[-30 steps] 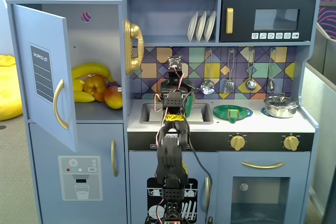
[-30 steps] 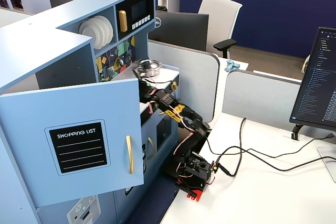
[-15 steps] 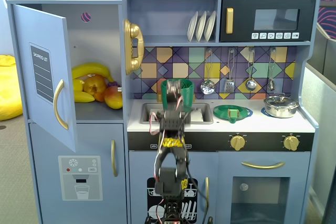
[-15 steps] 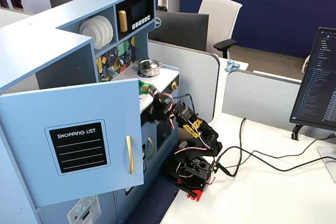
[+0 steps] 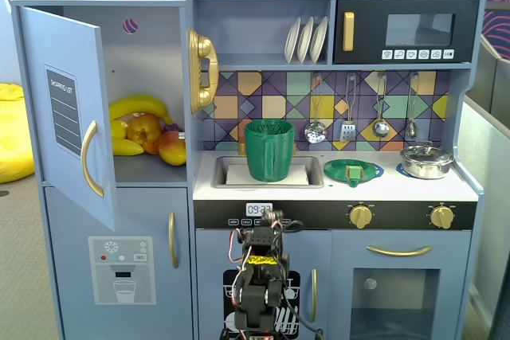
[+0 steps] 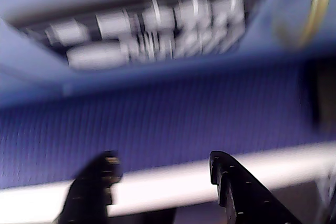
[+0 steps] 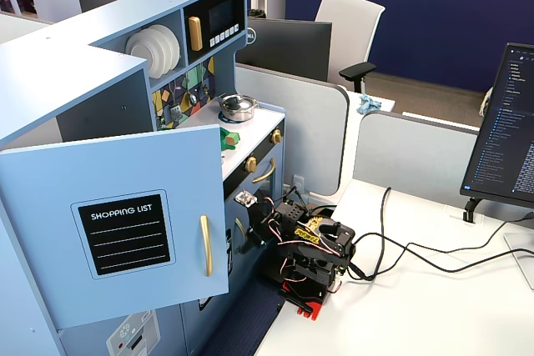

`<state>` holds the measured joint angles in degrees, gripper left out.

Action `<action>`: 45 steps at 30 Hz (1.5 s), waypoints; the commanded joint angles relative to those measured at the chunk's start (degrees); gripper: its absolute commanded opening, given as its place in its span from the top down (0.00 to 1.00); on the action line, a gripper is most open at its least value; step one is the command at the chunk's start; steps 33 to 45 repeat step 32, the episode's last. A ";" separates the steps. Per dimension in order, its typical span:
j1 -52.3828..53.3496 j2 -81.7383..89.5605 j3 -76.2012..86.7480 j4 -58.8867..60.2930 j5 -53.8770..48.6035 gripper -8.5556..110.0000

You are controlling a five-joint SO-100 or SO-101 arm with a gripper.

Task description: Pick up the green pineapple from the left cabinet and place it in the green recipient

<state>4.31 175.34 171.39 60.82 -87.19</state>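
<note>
The left cabinet (image 5: 151, 61) stands with its door (image 5: 68, 109) swung open; the door also shows in the other fixed view (image 7: 125, 231). On its shelf I see yellow bananas (image 5: 139, 107) and orange-red fruits (image 5: 151, 137). The green pineapple shows in no view. The green recipient (image 5: 269, 149) stands upright in the sink. My arm (image 5: 259, 276) is folded low in front of the kitchen, below the counter; it also shows in the side fixed view (image 7: 309, 243). In the blurred wrist view my gripper (image 6: 163, 161) is open and empty, facing the blue kitchen front.
A flat green dish (image 5: 351, 170) and a metal pot (image 5: 425, 161) sit on the counter right of the sink. A gold telephone (image 5: 202, 69) hangs beside the cabinet. Utensils hang on the back wall. Cables (image 7: 417, 248) trail over the white desk behind the arm.
</note>
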 commanded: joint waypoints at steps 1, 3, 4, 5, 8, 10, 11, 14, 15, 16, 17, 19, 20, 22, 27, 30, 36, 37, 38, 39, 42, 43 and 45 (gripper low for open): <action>-2.90 2.55 0.35 8.26 2.64 0.93; -2.99 3.16 0.35 12.04 3.43 0.93; -2.90 3.69 0.35 13.54 3.78 0.93; -2.64 4.57 0.35 15.03 3.96 0.93; -2.20 6.77 0.35 18.98 2.64 0.93; -1.67 6.77 0.35 22.24 -0.62 0.93; -1.58 6.77 0.35 22.94 0.70 0.92; -2.46 6.77 0.35 26.02 3.08 0.92; -2.72 6.77 0.35 26.63 3.34 0.92; -2.72 6.77 0.35 26.46 4.22 0.92; -2.72 6.77 0.35 26.46 4.39 0.92; -2.37 6.77 0.35 26.46 3.96 0.92; -2.20 6.77 0.35 26.46 3.96 0.92; -2.02 6.77 0.35 26.63 2.99 0.92; -1.93 6.77 0.35 26.98 0.35 0.92; -1.93 6.77 0.35 26.98 0.35 0.92; -1.93 6.77 0.35 26.98 0.35 0.92; -1.93 6.77 0.35 26.98 0.35 0.92; -1.93 6.77 0.35 26.98 0.35 0.92; -1.93 6.77 0.35 26.98 0.35 0.92; -1.93 6.77 0.35 26.98 0.35 0.92; -1.93 6.77 0.35 26.98 0.35 0.92; -1.93 6.77 0.35 26.98 0.35 0.92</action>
